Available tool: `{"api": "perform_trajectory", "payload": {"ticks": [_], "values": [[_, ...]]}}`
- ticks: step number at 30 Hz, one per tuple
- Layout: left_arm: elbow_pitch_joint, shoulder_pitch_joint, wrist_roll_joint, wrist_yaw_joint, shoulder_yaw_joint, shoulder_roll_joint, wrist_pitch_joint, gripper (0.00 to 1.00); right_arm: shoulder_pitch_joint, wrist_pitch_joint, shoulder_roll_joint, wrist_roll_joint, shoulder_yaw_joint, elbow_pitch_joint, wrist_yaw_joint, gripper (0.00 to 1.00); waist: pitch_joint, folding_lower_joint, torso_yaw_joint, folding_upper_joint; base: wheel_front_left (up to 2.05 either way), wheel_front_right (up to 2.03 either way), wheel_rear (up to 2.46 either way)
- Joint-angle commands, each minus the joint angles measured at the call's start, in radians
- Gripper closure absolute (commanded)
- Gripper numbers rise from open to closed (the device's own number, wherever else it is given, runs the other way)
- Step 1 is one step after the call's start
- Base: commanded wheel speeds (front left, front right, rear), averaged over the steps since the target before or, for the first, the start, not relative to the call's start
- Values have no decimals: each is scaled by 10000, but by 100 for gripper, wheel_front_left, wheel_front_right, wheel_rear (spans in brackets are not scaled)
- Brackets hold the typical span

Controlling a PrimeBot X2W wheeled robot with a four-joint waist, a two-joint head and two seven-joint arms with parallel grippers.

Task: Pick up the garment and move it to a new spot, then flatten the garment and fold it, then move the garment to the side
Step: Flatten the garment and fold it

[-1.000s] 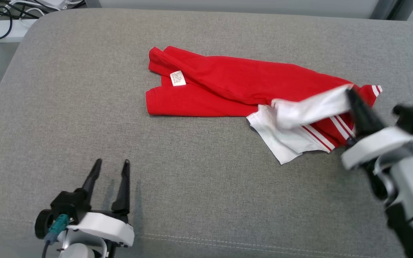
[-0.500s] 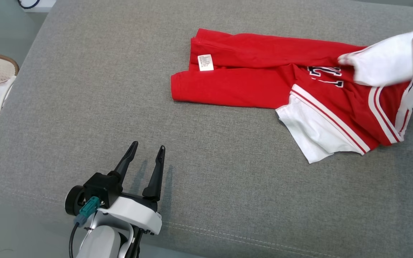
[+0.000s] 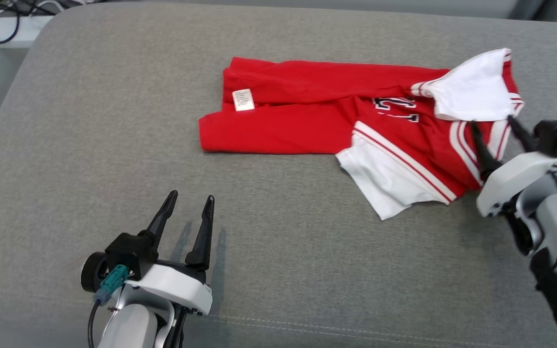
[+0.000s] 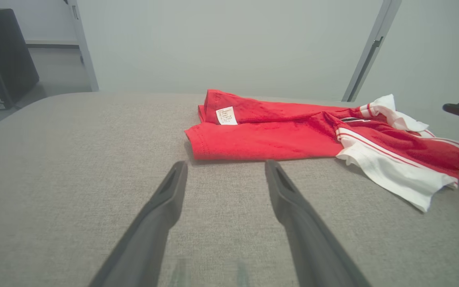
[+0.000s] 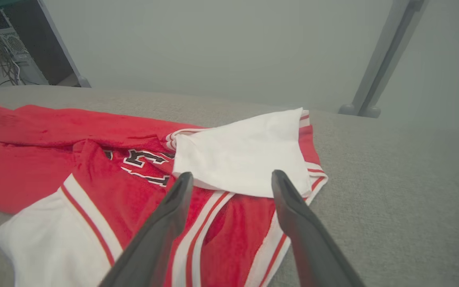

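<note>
While the garment (image 3: 307, 121) lies bunched lengthwise across the far half of the grey cushion (image 3: 114, 121), the step in hand reads as flattening. Right gripper (image 3: 491, 122) sits at the garment's right end with fingers spread and nothing between them; whether the tips touch cloth, cannot tell. Left gripper (image 3: 191, 195) hovers low over bare cushion, well apart from the near hem, also spread and empty. To do it well, judged: pinch only the top layer at the free corner of the far sleeve (image 3: 472, 92), which is doubled back over the chest, and draw it outward and low so the body is not dragged along; the left gripper could pin the hem by the label (image 3: 243, 99) to hold against that pull. Cloth looks like thin, limp jersey knit, red body, white sleeves with red-and-white striped trim, dark block numerals (image 3: 397, 107) partly hidden in a crease. Near sleeve (image 3: 385, 179) lies flat, a splayed white wedge. Cushion weave is coarse and matt, likely to grip the knit somewhat
</note>
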Motion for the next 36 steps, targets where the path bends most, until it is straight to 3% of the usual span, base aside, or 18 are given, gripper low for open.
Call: {"api": "perform_trajectory", "payload": {"ticks": [1,7,14,25,36], "values": [[-151,-334,74,-7,314,103,-49,0,332,-183,32,186,313,-483,40,0,-169,0,-304,0,0,0,0],[-74,-360,17,-21,283,103,-49,0,1411,-225,209,726,1607,-1974,40,0,-223,0,-752,0,0,0,0],[105,-434,19,-9,318,103,-49,0,1978,-231,237,913,2512,-2750,40,0,-219,0,-813,0,0,0,0],[114,-535,-85,-17,293,103,-49,0,2019,-232,605,261,4058,-2681,40,0,31,0,-814,0,0,0,0],[125,-365,-262,88,191,103,-49,0,2060,-233,574,-121,4832,-2546,40,0,93,0,-674,0,0,0,0]]}}
